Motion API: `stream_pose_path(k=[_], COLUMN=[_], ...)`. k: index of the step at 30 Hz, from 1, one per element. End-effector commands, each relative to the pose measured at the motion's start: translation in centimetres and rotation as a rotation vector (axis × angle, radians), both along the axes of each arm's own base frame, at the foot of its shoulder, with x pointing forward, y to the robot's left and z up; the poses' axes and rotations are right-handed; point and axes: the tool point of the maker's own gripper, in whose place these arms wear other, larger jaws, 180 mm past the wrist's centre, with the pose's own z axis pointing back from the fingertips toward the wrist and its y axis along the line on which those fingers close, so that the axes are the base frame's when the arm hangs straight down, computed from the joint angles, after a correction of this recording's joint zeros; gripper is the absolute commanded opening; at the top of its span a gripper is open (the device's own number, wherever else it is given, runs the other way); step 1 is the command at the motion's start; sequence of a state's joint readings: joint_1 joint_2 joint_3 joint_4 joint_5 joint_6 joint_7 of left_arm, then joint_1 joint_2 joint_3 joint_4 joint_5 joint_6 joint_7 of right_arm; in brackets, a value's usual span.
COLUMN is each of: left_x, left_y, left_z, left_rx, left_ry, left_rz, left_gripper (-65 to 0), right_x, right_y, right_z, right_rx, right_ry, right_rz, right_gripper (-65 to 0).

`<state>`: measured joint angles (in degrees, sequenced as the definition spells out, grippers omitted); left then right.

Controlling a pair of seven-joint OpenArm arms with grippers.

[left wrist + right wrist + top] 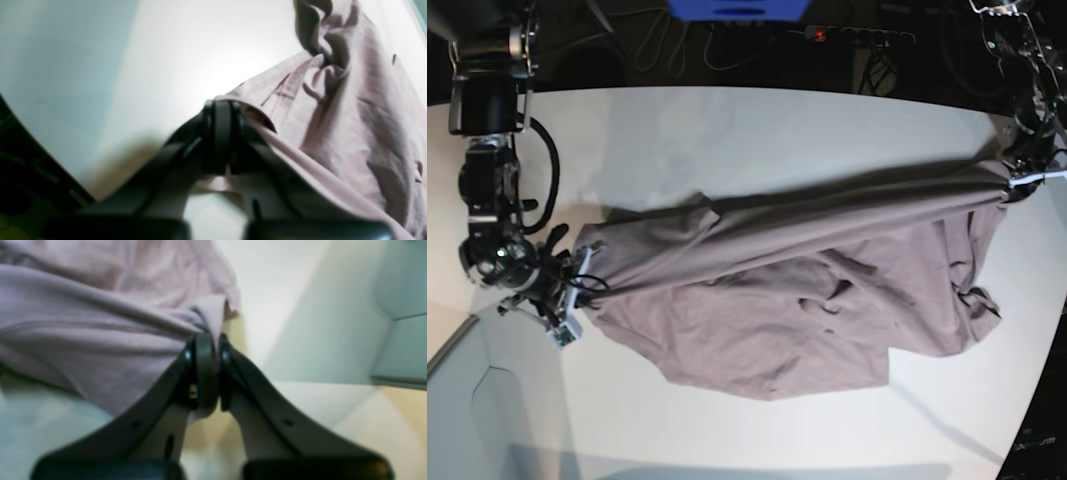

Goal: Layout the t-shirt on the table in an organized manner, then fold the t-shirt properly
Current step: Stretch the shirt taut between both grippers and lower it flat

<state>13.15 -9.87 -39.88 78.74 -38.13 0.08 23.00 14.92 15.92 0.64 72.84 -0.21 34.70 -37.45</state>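
The t-shirt (797, 300) lies across the middle of the white table (757, 125), stretched betw. the two arms and not flat yet. Its upper edge is pulled into a tight line from left to right, and the rest hangs down from it in loose folds onto the table, w/ a bunched part near the right end.

Left gripper (222, 115): fingers (223, 133) are closed on a fold of the shirt edge; cloth comes out on both sides of the tips. In the base view this gripper (1017, 180) is at the far right of the table, holding the shirt's right end.

Right gripper (208, 353): fingers (204, 373) also closed, pinching a thick roll of the cloth. In the base view it (577, 275) is at the left side, touching the shirt's left end.

Beyond the far edge are dark cables (677, 40) and a blue thing (737, 8).
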Motion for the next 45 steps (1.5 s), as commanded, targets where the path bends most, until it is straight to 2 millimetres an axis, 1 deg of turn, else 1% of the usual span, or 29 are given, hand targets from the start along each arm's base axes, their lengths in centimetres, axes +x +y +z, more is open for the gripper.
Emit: stream_pose_path(k=[1, 2, 6, 8, 11, 12, 13, 14, 16, 19, 21, 24, 29, 33, 36, 37, 38, 40, 42, 45], left_x=[0.5, 0.5, 0.2, 0.0, -0.6, -0.5, -0.7, -1.0, -1.4, -2.2, -2.4, -3.0, -3.1, -3.7, -2.7, -2.5, -2.1, -1.1, -0.4, 0.4], left_y=[1.1, 1.1, 1.1, 1.1, 1.0, 0.9, 0.6, 0.2, -0.3, -0.6, -0.6, -0.5, -0.5, -0.4, -0.5, -0.6, -0.8, -1.6, -2.4, -2.9], left_z=[1.5, 1.5, 1.3, 1.3, 1.2, 1.5, 1.4, 1.2, 1.5, 1.5, 0.9, -0.2, -0.4, -1.7, -2.4, -2.7, -2.8, -3.3, -3.9, -4.2], left_rx=[0.04, 0.04, 0.039, 0.042, 0.046, 0.05, 0.045, 0.037, 0.041, 0.045, 0.035, 0.018, 0.017, 0.0, -0.019, -0.028, -0.038, -0.051, -0.065, -0.065], left_ry=[-0.04, -0.038, -0.03, -0.029, -0.018, -0.024, -0.025, -0.025, -0.028, -0.019, -0.006, 0.02, 0.025, 0.055, 0.057, 0.057, 0.054, 0.057, 0.065, 0.076], left_rz=[0.011, 0.011, 0.01, 0.01, 0.003, 0.0, 0.002, 0.004, -0.002, -0.007, -0.002, 0.009, 0.009, 0.019, 0.023, 0.027, 0.027, 0.004, -0.021, -0.051], left_gripper=[-60.1, -56.8, -42.3, -36.2, -29.9, -27.9, -26.1, -24.0, -21.6, -20.7, -20.7, -20.7, -20.7, -20.7, -20.7, -20.8, -20.8, -20.9, -20.9, -21.0], right_x=[2.0, 2.5, 4.3, 4.7, 5.2, 5.3, 5.4, 5.2, 4.8, 4.3, 3.7, 2.4, -0.2, -2.7, -4.5, -5.0, -5.6, -6.5, -7.1, -7.5], right_y=[-0.1, 0.2, 0.6, 0.7, 0.0, -0.2, -0.4, -0.7, -0.6, -0.8, -0.9, -0.8, -0.6, -0.5, 0.3, 0.2, 0.0, 0.3, 0.6, 0.7], right_z=[1.6, 1.0, 0.8, 1.3, 2.4, 2.8, 3.1, 3.2, 3.3, 4.5, 5.4, 6.2, 5.9, 4.9, 3.9, 3.5, 3.3, 2.7, 2.3, 1.9], right_rx=[0.0, -0.001, -0.006, -0.008, 0.003, 0.007, 0.009, 0.01, 0.031, 0.082, 0.127, 0.161, 0.139, 0.119, 0.13, 0.134, 0.134, 0.144, 0.149, 0.149], right_ry=[-0.042, -0.017, 0.016, 0.003, -0.03, -0.042, -0.052, -0.054, -0.071, -0.129, -0.175, -0.218, -0.221, -0.197, -0.171, -0.164, -0.159, -0.141, -0.128, -0.117], right_rz=[0.007, 0.015, 0.031, 0.033, 0.007, -0.002, -0.007, -0.018, -0.032, -0.087, -0.136, -0.178, -0.172, -0.167, -0.168, -0.179, -0.187, -0.195, -0.197, -0.198], right_gripper=[-65.0, -65.0, -64.2, -60.6, -54.8, -52.3, -49.9, -46.9, -41.4, -31.9, -26.2, -22.3, -22.3, -22.3, -22.3, -22.3, -22.3, -22.3, -22.3, -22.3])
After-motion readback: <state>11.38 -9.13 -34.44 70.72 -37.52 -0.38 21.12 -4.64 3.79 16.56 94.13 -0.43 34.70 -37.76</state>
